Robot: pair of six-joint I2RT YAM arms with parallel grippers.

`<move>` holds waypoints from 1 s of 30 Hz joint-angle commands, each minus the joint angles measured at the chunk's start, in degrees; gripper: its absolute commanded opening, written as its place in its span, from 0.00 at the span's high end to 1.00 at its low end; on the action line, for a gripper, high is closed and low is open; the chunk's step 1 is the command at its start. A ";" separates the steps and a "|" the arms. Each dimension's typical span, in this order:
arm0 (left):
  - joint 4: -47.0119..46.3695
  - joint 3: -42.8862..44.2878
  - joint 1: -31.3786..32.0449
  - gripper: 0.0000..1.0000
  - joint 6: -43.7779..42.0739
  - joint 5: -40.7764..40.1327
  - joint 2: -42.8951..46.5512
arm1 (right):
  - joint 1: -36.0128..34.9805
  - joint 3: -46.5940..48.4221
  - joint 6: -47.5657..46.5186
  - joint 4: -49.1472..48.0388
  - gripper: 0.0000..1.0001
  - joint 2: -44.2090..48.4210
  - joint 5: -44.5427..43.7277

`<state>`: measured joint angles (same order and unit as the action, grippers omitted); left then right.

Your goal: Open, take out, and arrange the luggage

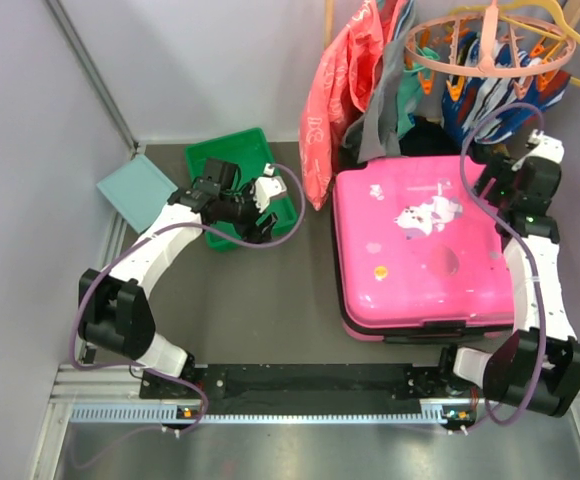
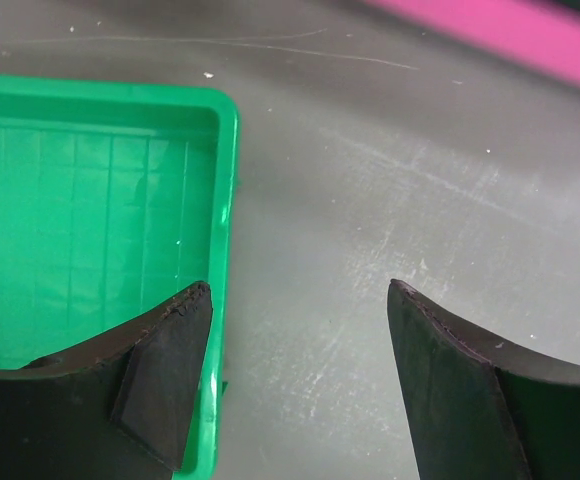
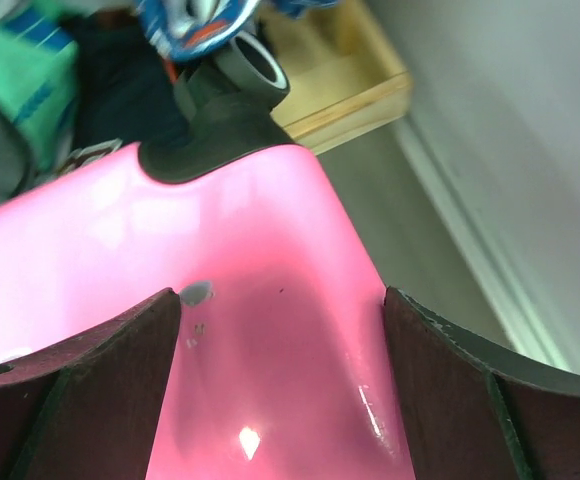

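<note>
A: Well, item one: hot-pink hard-shell suitcase (image 1: 420, 260), lying flat, shell up, on the counter (image 2: 390, 200), right of centre. Markings?
B: One white cartoon sticker (image 1: 425, 213); any lettering is too small to read.
A: Right end effector (image 3: 282, 298)?
B: Jaws partly shut on the shell's far right corner. Only its wrist view shows the black wheel (image 3: 255, 62) there.
A: Left end effector (image 2: 295, 295)?
B: Jaws wide, empty, straddling the green tray (image 2: 228, 200) rim. Only the overhead view shows the pale-teal box (image 1: 135, 190) beside the tray.
</note>
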<state>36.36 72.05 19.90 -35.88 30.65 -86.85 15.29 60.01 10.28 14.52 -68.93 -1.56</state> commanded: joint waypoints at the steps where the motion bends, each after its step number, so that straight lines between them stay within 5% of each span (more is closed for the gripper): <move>1: -2.52 -0.68 0.93 0.24 0.81 2.31 0.54 | -12.37 -5.08 5.45 17.91 0.21 -2.70 16.86; 13: -2.70 -1.12 0.75 0.23 3.00 -7.18 7.29 | -27.14 -8.24 8.96 16.76 0.21 -0.25 17.83; 22: 0.11 2.83 -3.28 0.22 4.85 -15.89 9.15 | -42.61 -6.58 15.46 18.61 0.21 -0.77 9.65; 30: 5.82 2.22 -5.75 0.22 2.66 -15.72 11.43 | -46.67 -5.87 15.82 20.72 0.20 0.89 7.63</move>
<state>39.38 73.08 13.56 -32.82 12.05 -78.35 -25.61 57.56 17.23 17.17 -65.23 -11.38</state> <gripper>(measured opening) 0.778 0.802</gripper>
